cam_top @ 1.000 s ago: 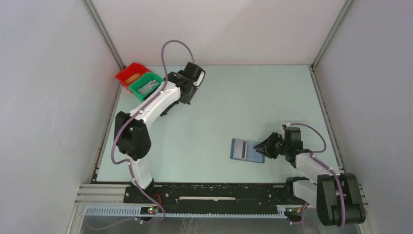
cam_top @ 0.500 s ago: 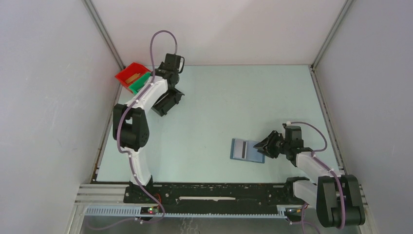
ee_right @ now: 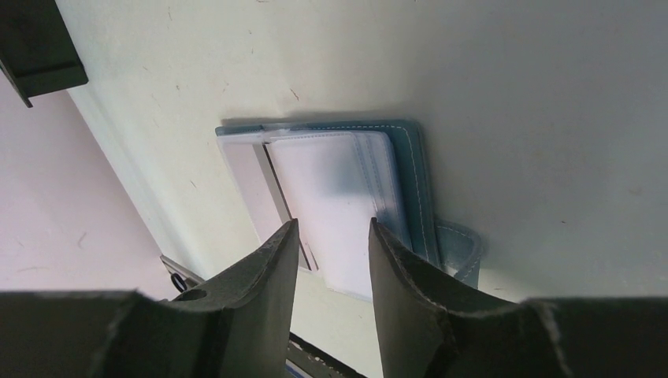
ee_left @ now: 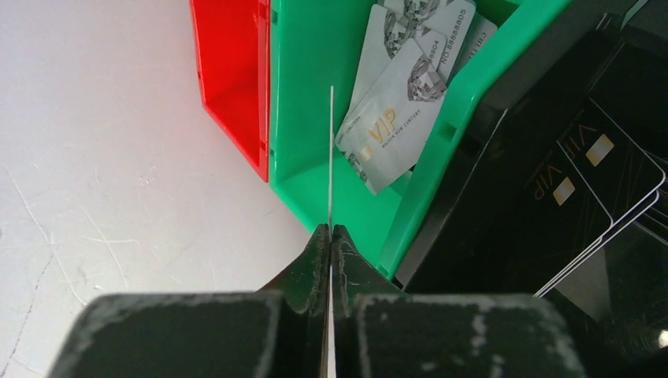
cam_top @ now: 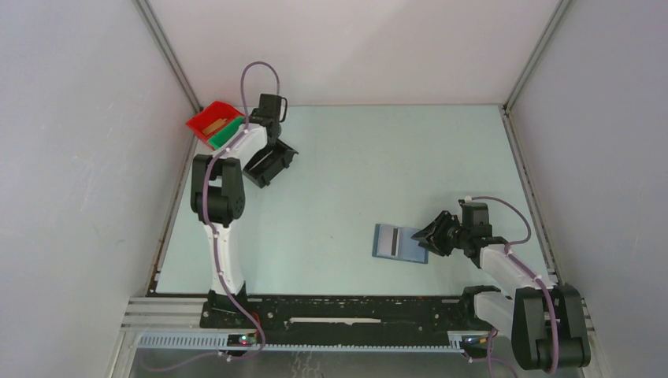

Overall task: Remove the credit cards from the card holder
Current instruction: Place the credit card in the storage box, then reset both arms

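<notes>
The slate-blue card holder [cam_top: 400, 242] lies spread open on the table right of centre, its clear sleeves [ee_right: 339, 189] up and its tab [ee_right: 461, 244] at one edge. A pale card with a dark stripe [ee_right: 264, 197] shows at its left side. My right gripper [ee_right: 332, 224] hovers open just over the holder's near end, nothing between its fingers. My left gripper [ee_left: 331, 230] is shut on a thin credit card [ee_left: 331, 157] seen edge-on, held above the green bin [ee_left: 307, 118].
The green bin holds pale VIP cards [ee_left: 398, 102]. A red bin [ee_left: 232, 79] stands on its left and a black bin [ee_left: 504, 173] with dark cards [ee_left: 583, 181] on its right. All three bins sit at the table's far left corner [cam_top: 206, 120].
My left arm has swung left from just right of the bins to over them, carrying the card. The right gripper's jaws have spread wider above the holder.
</notes>
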Controlling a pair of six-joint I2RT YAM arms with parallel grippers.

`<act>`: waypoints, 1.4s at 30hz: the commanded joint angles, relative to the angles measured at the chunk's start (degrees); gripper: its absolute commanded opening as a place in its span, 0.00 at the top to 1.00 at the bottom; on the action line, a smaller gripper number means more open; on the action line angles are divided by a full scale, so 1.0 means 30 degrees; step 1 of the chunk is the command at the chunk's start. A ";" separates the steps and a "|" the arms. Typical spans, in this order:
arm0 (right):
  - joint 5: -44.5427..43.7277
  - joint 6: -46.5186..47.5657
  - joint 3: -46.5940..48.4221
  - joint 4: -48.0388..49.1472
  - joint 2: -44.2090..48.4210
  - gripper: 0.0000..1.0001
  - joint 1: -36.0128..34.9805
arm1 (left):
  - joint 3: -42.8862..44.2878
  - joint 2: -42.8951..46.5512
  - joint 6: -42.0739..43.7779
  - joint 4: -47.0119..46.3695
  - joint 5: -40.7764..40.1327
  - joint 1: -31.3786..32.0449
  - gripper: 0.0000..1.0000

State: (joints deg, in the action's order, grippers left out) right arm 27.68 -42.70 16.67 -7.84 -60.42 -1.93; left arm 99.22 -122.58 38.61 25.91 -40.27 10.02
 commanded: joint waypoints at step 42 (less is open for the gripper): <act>-0.1177 0.5182 1.6152 -1.1439 0.2803 0.32 0.1076 | 0.5969 0.8571 -0.9640 0.8155 0.9010 0.2113 0.72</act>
State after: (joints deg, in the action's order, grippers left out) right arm 26.68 -33.67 56.34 -32.60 -53.49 0.82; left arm 113.73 -104.16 21.23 46.50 -21.98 15.68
